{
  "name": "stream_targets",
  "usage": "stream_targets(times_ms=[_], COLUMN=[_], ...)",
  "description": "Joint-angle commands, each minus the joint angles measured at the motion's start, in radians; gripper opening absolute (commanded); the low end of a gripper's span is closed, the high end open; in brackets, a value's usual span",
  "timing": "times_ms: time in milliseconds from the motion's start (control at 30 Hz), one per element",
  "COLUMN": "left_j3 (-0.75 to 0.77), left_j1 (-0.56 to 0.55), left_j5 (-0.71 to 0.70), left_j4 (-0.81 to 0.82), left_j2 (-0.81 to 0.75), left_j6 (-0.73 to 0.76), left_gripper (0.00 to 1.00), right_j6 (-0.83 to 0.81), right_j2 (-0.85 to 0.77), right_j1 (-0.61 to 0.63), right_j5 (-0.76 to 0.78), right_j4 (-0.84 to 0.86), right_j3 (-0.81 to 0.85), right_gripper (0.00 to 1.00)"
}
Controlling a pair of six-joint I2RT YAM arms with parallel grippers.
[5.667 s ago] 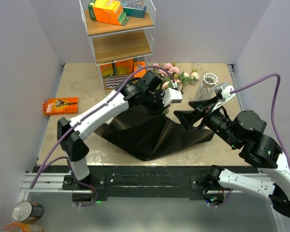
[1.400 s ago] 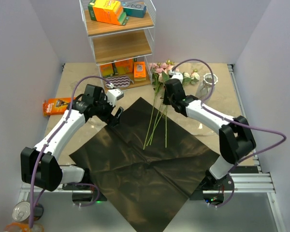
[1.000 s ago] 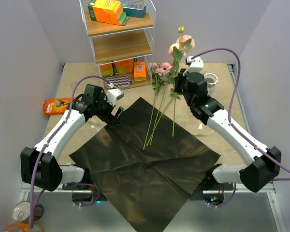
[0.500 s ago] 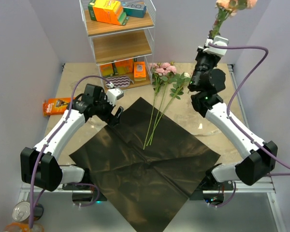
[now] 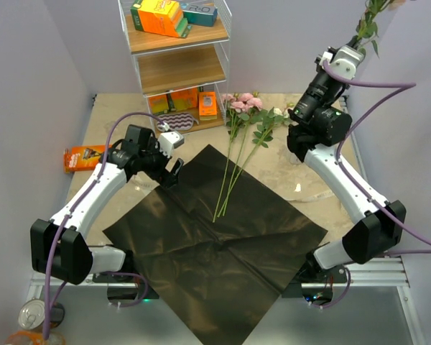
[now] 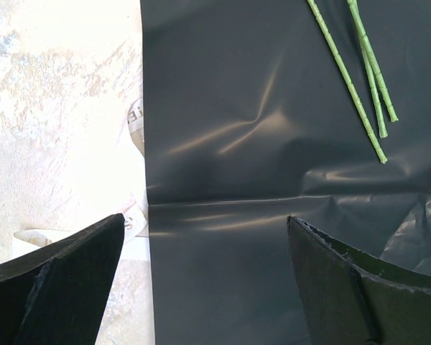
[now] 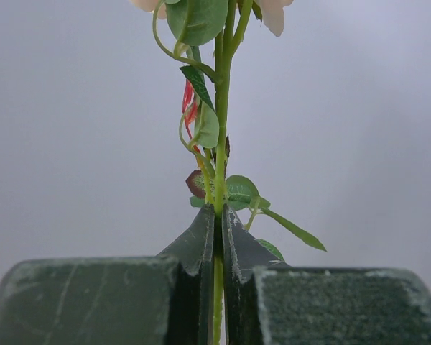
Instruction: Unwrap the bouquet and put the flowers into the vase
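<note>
The bouquet is unwrapped: its black paper (image 5: 215, 230) lies spread flat on the table. Long-stemmed flowers (image 5: 233, 162) rest across the paper's far corner, with their pink and cream heads (image 5: 244, 100) toward the shelf. My right gripper (image 5: 353, 49) is raised high at the back right, shut on one flower's green stem (image 7: 220, 129); its head runs off the top of the frame. My left gripper (image 5: 174, 171) hangs open over the paper's far left edge (image 6: 273, 144), holding nothing, with stem ends (image 6: 352, 79) beyond it. The vase is hidden behind the right arm.
A wire shelf rack (image 5: 176, 68) with orange boxes stands at the back. An orange box (image 5: 90, 157) lies on the table at the left. A pale ribbon strip (image 6: 135, 126) lies by the paper's edge. Walls close in on both sides.
My right arm has lifted the held flower off the table, higher and to the right, until its head left the top of the frame. The left arm has moved to the left and opened its gripper.
</note>
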Motion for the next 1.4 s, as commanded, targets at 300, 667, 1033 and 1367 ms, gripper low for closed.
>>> stream_targets(times_ms=[300,667,1033,1367], left_j3=[0.057,0.079,0.083,0.085], left_j1=[0.005,0.005,0.005,0.005], left_j5=[0.051,0.092,0.086,0.068], left_j4=[-0.021,-0.017,-0.023,-0.028], left_j2=[-0.032,-0.014,-0.005,-0.039], left_j6=[0.077,0.091,0.099,0.096], left_gripper=[0.99,0.99,0.99,0.99], right_j6=[-0.123,-0.087,-0.045,0.212], right_j2=[0.105,0.174,0.229,0.104], right_j1=[-0.092,-0.128,-0.13,-0.121], right_j5=[-0.016,-0.031,0.017,0.271], right_j4=[0.382,0.47,0.528,0.088], right_j3=[-0.026,-0.039,-0.079,-0.168], right_gripper=[0.0,0.0,0.0,0.51])
